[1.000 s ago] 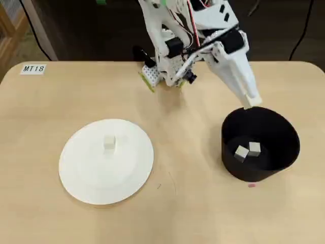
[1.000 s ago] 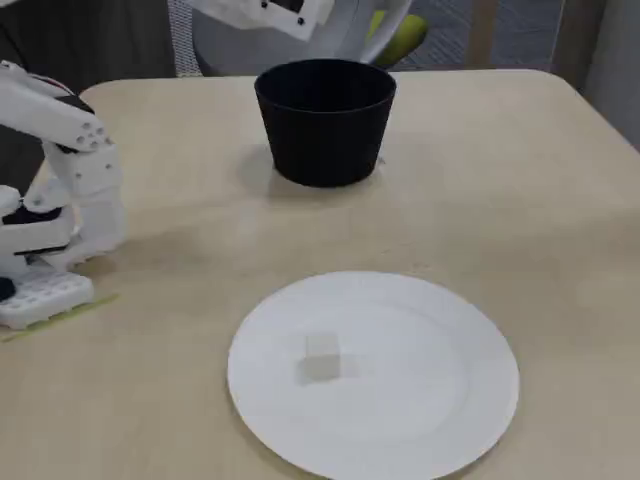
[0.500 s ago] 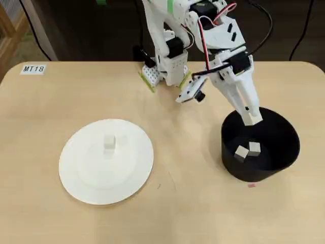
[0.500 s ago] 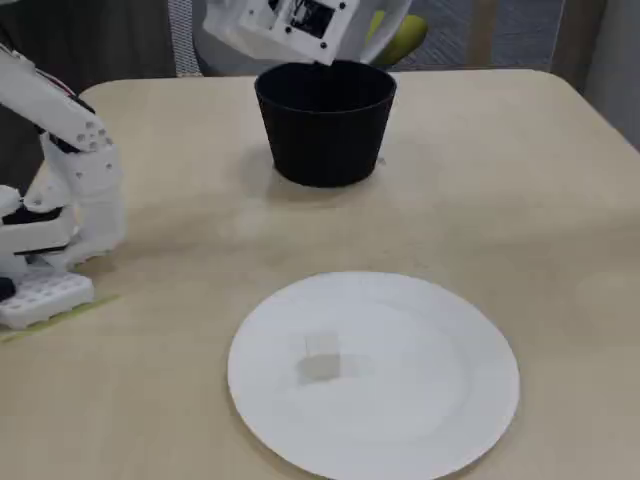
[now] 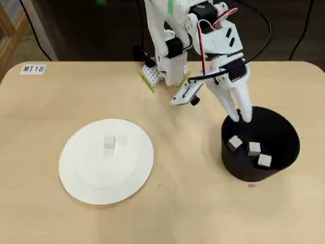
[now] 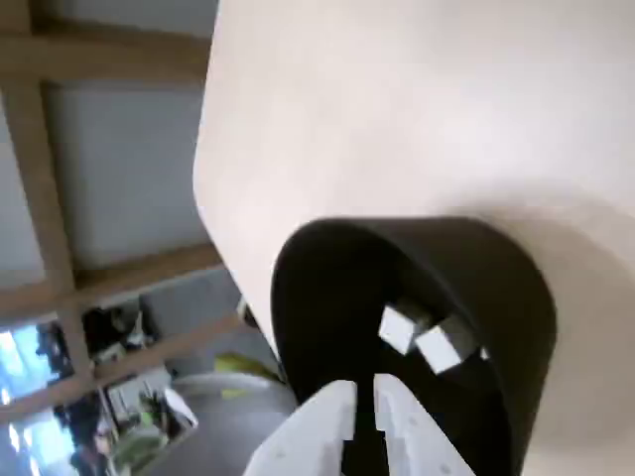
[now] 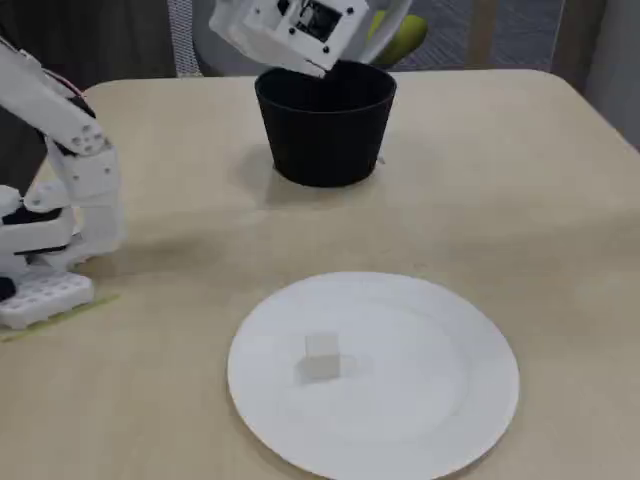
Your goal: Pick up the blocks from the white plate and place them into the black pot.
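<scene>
The black pot (image 5: 244,173) stands at the right of the overhead view and holds three pale blocks (image 5: 234,143) (image 5: 254,148) (image 5: 264,160). One more block (image 5: 109,143) lies near the middle of the white plate (image 5: 81,173) at the left. My gripper (image 5: 241,117) hangs over the pot's back rim with its fingers close together and nothing between them. The wrist view shows the fingertips (image 6: 337,407) just above the pot (image 6: 516,297) and two blocks (image 6: 398,327) (image 6: 442,347) inside. In the fixed view the pot (image 7: 325,140) is behind the plate (image 7: 430,380) and its block (image 7: 321,357).
The arm's white base (image 5: 165,66) is clamped at the table's back edge, between plate and pot. A label reading MT18 (image 5: 33,68) lies at the back left corner. The tan tabletop (image 5: 188,203) stretches between plate and pot.
</scene>
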`<state>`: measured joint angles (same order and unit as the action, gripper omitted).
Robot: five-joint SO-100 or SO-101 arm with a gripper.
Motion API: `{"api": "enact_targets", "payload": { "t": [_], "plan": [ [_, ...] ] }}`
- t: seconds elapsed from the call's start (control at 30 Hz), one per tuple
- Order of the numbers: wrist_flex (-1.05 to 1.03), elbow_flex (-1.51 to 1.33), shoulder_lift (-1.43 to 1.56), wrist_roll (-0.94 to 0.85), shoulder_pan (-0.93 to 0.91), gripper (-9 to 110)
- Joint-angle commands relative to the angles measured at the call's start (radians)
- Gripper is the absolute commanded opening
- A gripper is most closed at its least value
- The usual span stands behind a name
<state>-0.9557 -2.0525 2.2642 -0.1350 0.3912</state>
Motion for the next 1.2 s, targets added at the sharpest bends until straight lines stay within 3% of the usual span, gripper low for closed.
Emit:
{"api": "enact_targets", "payload": {
  "t": [0.0, 0.17, 0.33, 0.63, 0.87, 1.17],
  "plan": [
    [-0.193, 0.146, 0.002, 0.005, -0.215, -2],
    [-0.407, 0.163, 0.005, 0.021, -0.568, -2],
    [-0.474, 0.101, 0.003, 0.232, -0.755, -2],
    [-0.495, 0.210, -0.259, 0.676, -0.775, -2],
    [-0.597, 0.457, -0.520, 0.816, -0.811, -2],
    [-0.612, 0.502, -0.686, 0.954, -0.857, -2]
  ]
}}
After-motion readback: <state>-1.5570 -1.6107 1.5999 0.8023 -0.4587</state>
